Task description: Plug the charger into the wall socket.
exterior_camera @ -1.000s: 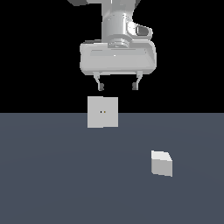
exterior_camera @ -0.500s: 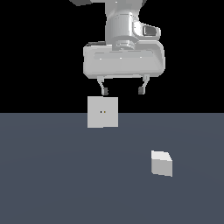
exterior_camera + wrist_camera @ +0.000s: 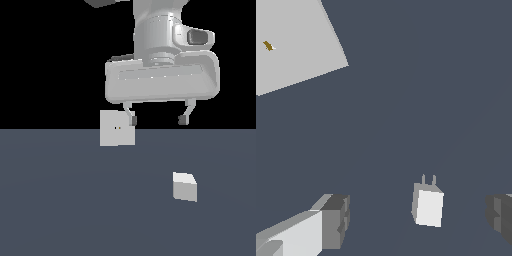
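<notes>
Jaws spread wide, nothing between them — your gripper [image 3: 157,120] hangs above the bench [image 3: 60,210].

Your charger [image 3: 184,186] sits on the bench below the fingertips [image 3: 133,120], apart from them, two small prongs showing in the wrist view. The wall socket [image 3: 117,128] stands upright toward the exterior view's left — well apart from the charger.

charger [image 3: 184,186] on floor, exterior view's right of wall socket [image 3: 117,128].
</notes>
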`<action>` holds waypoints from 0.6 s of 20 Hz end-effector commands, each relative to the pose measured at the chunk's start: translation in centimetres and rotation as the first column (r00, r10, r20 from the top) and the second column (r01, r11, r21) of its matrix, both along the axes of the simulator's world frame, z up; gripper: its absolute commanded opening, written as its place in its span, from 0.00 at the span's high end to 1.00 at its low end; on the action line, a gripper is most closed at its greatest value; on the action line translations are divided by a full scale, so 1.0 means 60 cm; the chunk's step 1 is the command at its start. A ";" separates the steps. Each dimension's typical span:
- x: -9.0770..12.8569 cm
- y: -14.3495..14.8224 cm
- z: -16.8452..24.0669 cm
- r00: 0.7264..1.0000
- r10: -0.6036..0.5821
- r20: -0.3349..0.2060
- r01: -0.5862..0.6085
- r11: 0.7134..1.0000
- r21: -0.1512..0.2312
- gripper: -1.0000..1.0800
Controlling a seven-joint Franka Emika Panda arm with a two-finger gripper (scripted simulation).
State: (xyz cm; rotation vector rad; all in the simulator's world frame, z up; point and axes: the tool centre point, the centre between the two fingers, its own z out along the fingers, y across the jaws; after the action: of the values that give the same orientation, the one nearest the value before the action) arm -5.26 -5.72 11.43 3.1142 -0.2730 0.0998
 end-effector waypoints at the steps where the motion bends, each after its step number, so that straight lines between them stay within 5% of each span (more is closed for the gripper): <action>1: -0.021 -0.012 -0.019 0.999 -0.030 0.012 0.030 1.000 -0.001 0.04; 12: -0.078 -0.043 -0.077 0.993 -0.111 0.044 0.112 0.994 -0.002 0.04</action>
State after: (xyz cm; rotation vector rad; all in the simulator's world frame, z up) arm -9.61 -8.13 7.14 3.0898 -0.4341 0.1602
